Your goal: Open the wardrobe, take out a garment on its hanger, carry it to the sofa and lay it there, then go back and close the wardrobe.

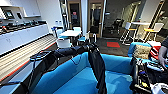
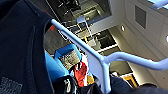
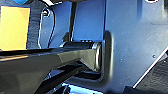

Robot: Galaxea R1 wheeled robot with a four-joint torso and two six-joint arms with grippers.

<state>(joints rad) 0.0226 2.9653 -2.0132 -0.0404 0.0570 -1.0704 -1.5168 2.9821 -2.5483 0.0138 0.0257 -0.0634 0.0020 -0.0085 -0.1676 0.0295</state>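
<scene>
Left claw (image 1: 92, 46) at the end of the dark arm, reaching in from the left over the sofa (image 1: 75, 77); clenched on the white hanger (image 2: 100, 62), as far as the head view tells, with the fingers themselves lost behind the cloth. Black garment (image 1: 98, 68) hanging from that claw, long axis straight up and down, collar end at the claw, hem pointing down toward the blue seat near its front edge. Dark fabric close beside the hanger's bars in the left wrist view. Cannot tell whether the hem touches the seat. Right claw: state impossible to tell. Patterned cushion (image 1: 141, 51) and red-and-white cloth (image 1: 155, 51) at the sofa's right end, a person's arm (image 1: 162, 53) just beside them. Beyond the sofa's back, a white table with chairs (image 1: 70, 33) and a red mat (image 1: 113, 44) on the floor.
</scene>
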